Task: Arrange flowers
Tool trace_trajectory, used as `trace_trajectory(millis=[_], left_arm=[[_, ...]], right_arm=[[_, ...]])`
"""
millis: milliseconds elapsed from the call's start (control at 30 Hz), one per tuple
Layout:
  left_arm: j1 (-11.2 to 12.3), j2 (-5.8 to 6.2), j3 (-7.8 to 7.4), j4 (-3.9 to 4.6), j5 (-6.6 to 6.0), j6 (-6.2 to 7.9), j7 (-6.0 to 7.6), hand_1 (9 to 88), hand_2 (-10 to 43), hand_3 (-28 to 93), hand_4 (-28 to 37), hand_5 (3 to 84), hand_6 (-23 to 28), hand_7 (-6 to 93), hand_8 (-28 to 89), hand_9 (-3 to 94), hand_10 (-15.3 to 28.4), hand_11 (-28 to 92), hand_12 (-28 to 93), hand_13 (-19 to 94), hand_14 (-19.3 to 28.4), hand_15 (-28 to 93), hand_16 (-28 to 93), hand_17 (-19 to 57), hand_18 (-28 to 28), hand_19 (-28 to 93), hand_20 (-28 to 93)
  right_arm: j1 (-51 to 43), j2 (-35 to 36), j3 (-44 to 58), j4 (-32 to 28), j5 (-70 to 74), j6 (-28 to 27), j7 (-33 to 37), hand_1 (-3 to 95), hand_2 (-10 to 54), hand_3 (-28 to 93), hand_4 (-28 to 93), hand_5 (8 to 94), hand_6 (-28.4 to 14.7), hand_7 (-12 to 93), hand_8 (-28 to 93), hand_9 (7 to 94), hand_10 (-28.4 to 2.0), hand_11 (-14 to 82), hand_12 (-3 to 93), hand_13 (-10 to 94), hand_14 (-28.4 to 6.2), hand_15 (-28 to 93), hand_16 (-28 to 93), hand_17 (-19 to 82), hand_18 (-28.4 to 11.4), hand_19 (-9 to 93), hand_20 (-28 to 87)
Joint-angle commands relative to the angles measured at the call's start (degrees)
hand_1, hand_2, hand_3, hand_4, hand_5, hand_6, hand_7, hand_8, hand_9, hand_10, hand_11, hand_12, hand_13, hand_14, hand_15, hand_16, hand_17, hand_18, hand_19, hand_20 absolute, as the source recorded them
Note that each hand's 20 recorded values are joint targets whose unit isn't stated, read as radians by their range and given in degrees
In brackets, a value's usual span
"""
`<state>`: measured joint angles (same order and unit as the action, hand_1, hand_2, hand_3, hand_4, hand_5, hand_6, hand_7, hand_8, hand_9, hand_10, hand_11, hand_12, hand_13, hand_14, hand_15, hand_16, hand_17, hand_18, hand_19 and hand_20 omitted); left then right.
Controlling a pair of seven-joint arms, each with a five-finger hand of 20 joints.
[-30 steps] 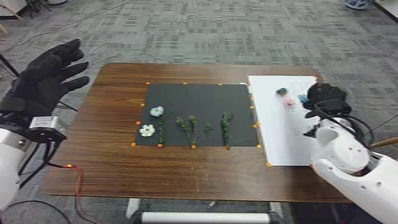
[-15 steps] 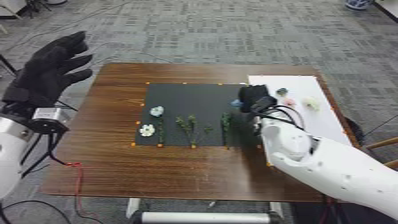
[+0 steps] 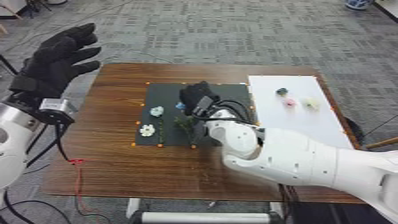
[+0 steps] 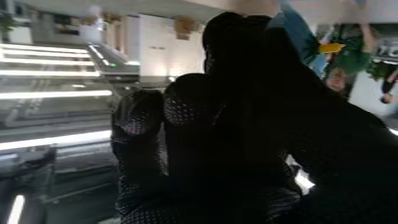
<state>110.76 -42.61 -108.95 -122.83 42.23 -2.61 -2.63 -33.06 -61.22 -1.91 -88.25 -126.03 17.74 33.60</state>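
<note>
As the right hand (image 3: 197,94) held a blue flower (image 4: 302,36) over the dark mat (image 3: 166,92), the step in hand seemed to be the joining of a bloom with its stem.
In the wrist view, the petals were pinched near the fingertips; in the head view, the flower lay just beyond the upper ends of the green stems (image 3: 186,125), near the pale flower (image 3: 157,111), while the white flower (image 3: 147,130) rested lower on the mat. Three more blooms, a dark one (image 3: 282,91), a pink one (image 3: 290,102) and a cream one (image 3: 310,103), were on the white board (image 3: 306,130). The left hand (image 3: 55,62) was raised at the side, its fingers extended and holding nothing. Probably the next move required a gentle lowering at a stem's top, then a clean release, without dragging the petals.
</note>
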Motion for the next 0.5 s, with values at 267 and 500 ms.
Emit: trace_trajectory(millis=[267,500], left_arm=[[-1.1,-0.51,1.87,0.07,-0.36,-1.02,-0.11,24.9,-4.0,67,-28.3,20.9,1.5,18.0,-9,14.9,10.3,17,20,5,13.6,43,-5,-12.1,21.2,38,9],[-0.1,-0.62,1.17,-0.1,-0.37,-0.96,-0.2,24.6,-4.1,67,-28.3,20.4,1.1,18.1,-9,14.7,9.3,17,20,5,12.7,42,-5,-12.0,20.9,38,9]], right_arm=[[1.4,-4.5,-3.8,7.6,-3.1,-0.7,1.0,49.8,-9.5,86,-28,73.4,3.3,47,-4,84.6,-3.9,23.0,52.0,68,-4.0,69,44,34,-19.9,86,54],[2.8,-4.6,-5.9,9.0,-2.8,-0.2,2.5,49.6,-9.5,86,-28,72.6,3.6,48,-4,84.2,-4.2,22.9,52.2,67,-4.2,69,44,33,-19.9,86,54]])
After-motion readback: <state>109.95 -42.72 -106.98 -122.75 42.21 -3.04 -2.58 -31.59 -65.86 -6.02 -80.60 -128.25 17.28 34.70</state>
